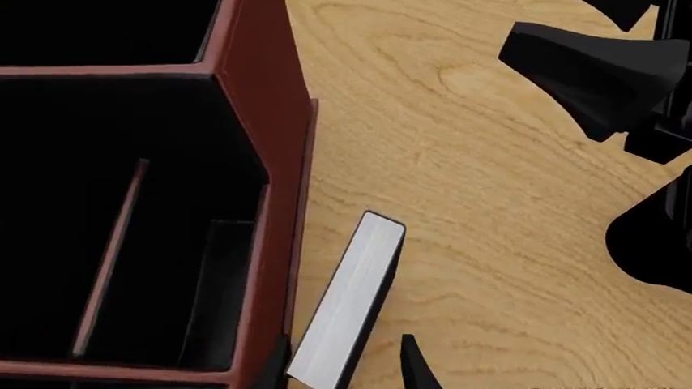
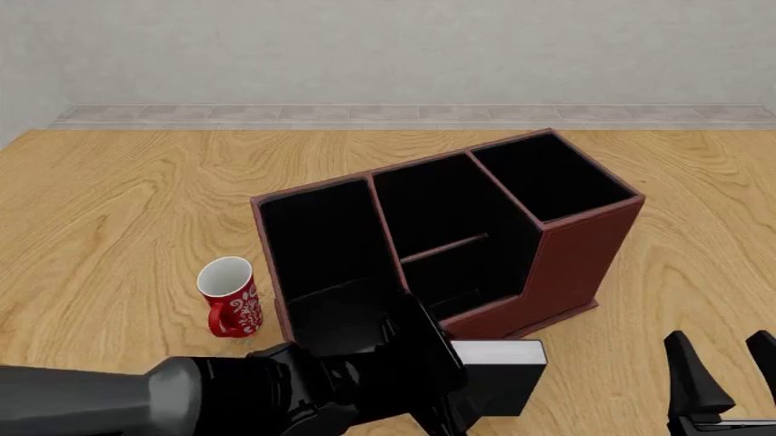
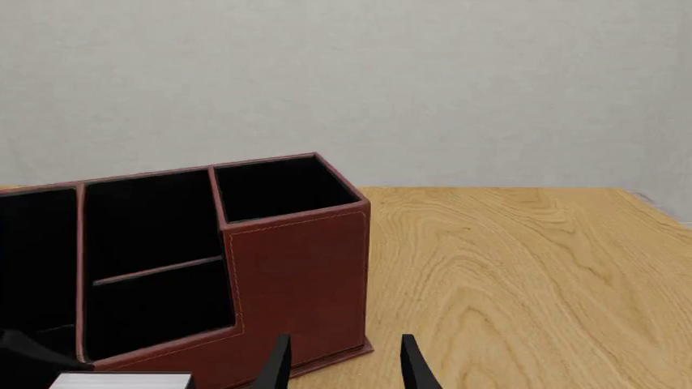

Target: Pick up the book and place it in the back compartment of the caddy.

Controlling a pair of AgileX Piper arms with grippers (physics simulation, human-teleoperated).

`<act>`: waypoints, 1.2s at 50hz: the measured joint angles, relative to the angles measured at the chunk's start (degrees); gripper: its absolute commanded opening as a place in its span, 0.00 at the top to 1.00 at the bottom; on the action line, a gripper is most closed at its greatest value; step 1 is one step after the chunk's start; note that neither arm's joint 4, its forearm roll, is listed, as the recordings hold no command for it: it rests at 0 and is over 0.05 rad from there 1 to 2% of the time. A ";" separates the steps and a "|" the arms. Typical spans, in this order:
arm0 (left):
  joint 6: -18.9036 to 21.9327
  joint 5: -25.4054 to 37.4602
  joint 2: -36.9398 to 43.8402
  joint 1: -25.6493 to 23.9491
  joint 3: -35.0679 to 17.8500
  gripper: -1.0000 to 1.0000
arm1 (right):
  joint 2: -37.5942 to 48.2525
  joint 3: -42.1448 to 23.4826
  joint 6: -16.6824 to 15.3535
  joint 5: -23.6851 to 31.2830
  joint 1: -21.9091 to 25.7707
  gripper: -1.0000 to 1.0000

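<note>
The black book with white page edges (image 1: 348, 301) stands on the table just outside the caddy's low outer wall (image 1: 284, 267); it also shows in the front view (image 2: 500, 372). My left gripper (image 1: 346, 369) is open and straddles the book, with a finger on each side and a gap at one finger. The reddish-brown caddy (image 2: 582, 250) stands mid-table. Its front compartment (image 2: 467, 272) lies between the cross divider and that low wall, right beside the book. My right gripper (image 2: 725, 372) is open and empty, to the right of the book.
A red-and-white mug (image 2: 231, 295) stands left of the caddy. The caddy's long undivided bay (image 2: 318, 236) is on the left and its tall-walled bay (image 2: 552, 177) on the right. The right arm's gripper crosses the left wrist view (image 1: 595, 73).
</note>
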 measured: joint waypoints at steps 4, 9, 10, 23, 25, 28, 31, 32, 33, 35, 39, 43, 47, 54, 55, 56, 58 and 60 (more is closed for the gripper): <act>0.04 0.06 0.12 -0.15 -0.05 0.00 | 0.00 0.00 0.00 0.00 0.00 0.00; -0.19 0.21 -0.04 -0.48 -0.01 0.00 | 0.00 0.00 0.00 0.00 0.00 0.00; -0.28 0.30 -0.19 -0.58 -0.03 0.00 | 0.00 0.00 0.00 0.00 0.00 0.00; -0.27 0.57 -1.68 -1.48 0.07 1.00 | 0.00 0.00 0.00 0.00 0.00 0.00; -0.93 0.67 -1.78 -1.76 0.19 1.00 | 0.00 0.00 0.00 0.00 0.00 0.00; -1.06 0.70 -1.90 -1.78 0.30 1.00 | 0.00 0.00 0.00 0.00 0.00 0.00; -1.27 0.72 -1.99 -1.82 0.39 1.00 | 0.00 0.00 0.00 0.00 0.00 0.00; -1.35 0.74 -2.03 -1.83 0.42 1.00 | 0.00 0.00 0.00 0.00 0.00 0.00; -1.44 0.78 -2.08 -1.85 0.45 1.00 | 0.00 0.00 0.00 0.00 0.00 0.00; -1.59 0.84 -2.18 -1.88 0.52 1.00 | -0.01 0.00 -0.01 0.00 0.00 0.00; -1.76 0.91 -2.39 -1.84 0.59 1.00 | 0.00 0.00 0.00 0.00 0.00 0.00; -1.77 1.05 -2.75 -1.71 0.55 1.00 | 0.00 0.00 0.00 0.00 0.00 0.00; -1.66 1.15 -3.20 -1.53 0.49 1.00 | 0.00 0.00 0.00 0.00 0.00 0.00; -1.08 1.52 -4.51 -0.96 0.07 1.00 | 0.00 0.00 0.00 0.00 0.00 0.00; -0.96 1.60 -4.78 -0.90 0.01 1.00 | 0.00 0.00 0.00 0.00 0.00 0.00; -0.85 1.67 -5.06 -0.84 -0.04 1.00 | 0.00 0.00 0.00 0.00 0.00 0.00; -0.61 1.81 -5.62 -0.70 -0.16 1.00 | 0.00 0.00 0.00 0.00 0.00 0.00; -0.34 1.85 -6.20 -0.57 -0.23 1.00 | 0.00 0.00 0.00 0.00 0.00 0.00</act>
